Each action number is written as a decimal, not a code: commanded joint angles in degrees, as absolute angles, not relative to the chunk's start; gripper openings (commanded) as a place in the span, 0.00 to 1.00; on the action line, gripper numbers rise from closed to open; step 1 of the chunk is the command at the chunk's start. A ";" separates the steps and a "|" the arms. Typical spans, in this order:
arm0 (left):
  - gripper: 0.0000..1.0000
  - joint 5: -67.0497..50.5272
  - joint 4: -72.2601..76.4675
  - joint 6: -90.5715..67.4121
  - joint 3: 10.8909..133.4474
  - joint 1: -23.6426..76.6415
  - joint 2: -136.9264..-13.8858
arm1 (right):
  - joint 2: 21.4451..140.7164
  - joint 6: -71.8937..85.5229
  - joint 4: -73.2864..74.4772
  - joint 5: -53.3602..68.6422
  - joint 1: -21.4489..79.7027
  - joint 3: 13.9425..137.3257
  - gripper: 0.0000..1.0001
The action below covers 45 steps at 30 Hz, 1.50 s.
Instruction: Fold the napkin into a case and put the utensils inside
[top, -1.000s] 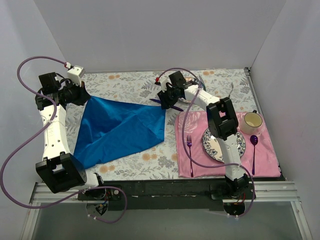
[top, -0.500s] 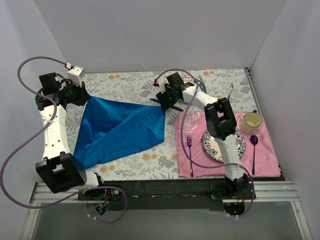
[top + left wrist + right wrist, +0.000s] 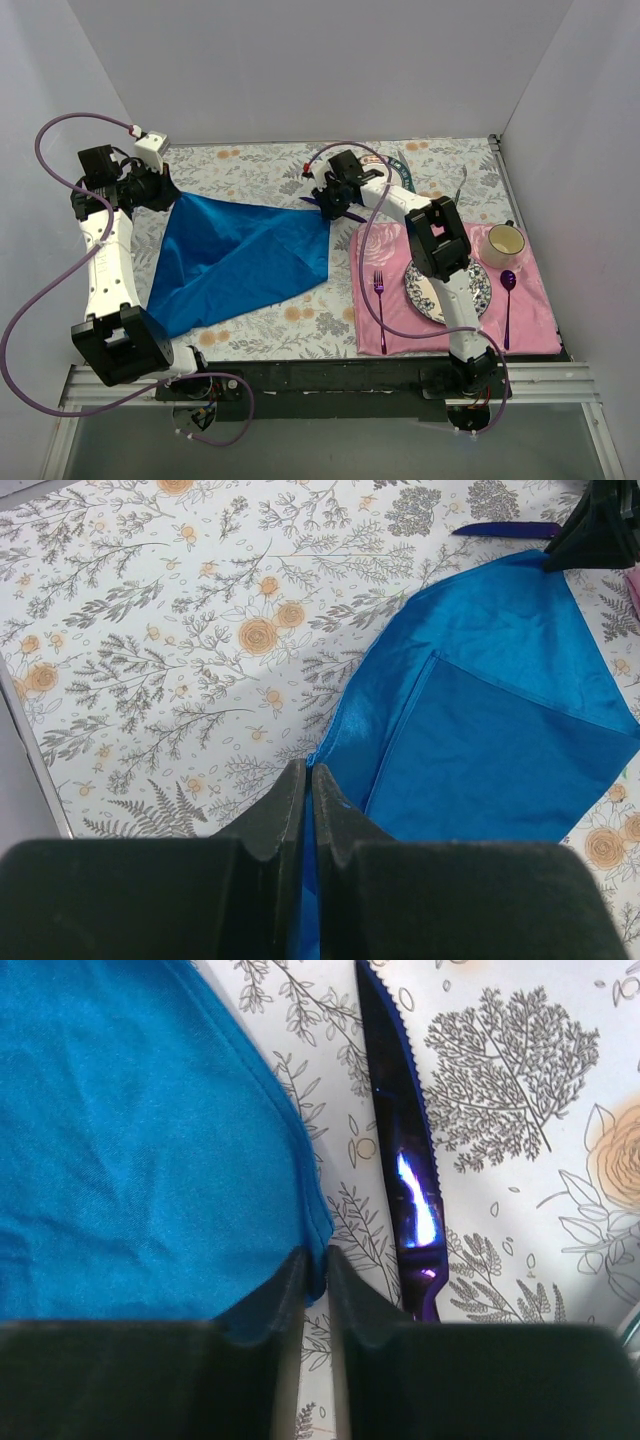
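Note:
The blue napkin (image 3: 240,255) lies spread and partly folded on the floral table, with a diagonal fold across it. At the far left corner my left gripper (image 3: 172,195) is shut on the napkin's (image 3: 490,730) edge, and cloth fills the slit between its jaws (image 3: 308,780). My right gripper (image 3: 328,208) is at the far right corner. Its jaws (image 3: 315,1260) stand close together with the napkin's (image 3: 130,1140) hem pinched between them. The dark purple knife (image 3: 405,1150) lies on the table just right of that corner, apart from the cloth, and also shows in the left wrist view (image 3: 505,529).
A pink placemat (image 3: 530,320) at the right holds a patterned plate (image 3: 482,292), a cup (image 3: 505,240), a magenta fork (image 3: 378,285) and a purple spoon (image 3: 508,290). A slim utensil (image 3: 463,182) lies at the far right. White walls enclose the table.
My right gripper has shifted a little left onto the napkin's far right corner and its jaws have narrowed round the hem. The left arm and the cloth have not moved.

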State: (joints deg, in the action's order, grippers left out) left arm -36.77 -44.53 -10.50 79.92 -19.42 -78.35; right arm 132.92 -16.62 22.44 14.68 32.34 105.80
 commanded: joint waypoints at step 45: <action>0.00 -5.81 -30.76 -29.45 103.27 -20.13 -53.26 | 77.61 -26.90 15.38 8.36 43.68 107.04 0.01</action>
State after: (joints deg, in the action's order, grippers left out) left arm -9.93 -27.46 -31.48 101.03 -19.81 -51.31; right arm 79.99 -25.91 17.76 12.91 42.54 105.93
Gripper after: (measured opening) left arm 0.020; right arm 0.033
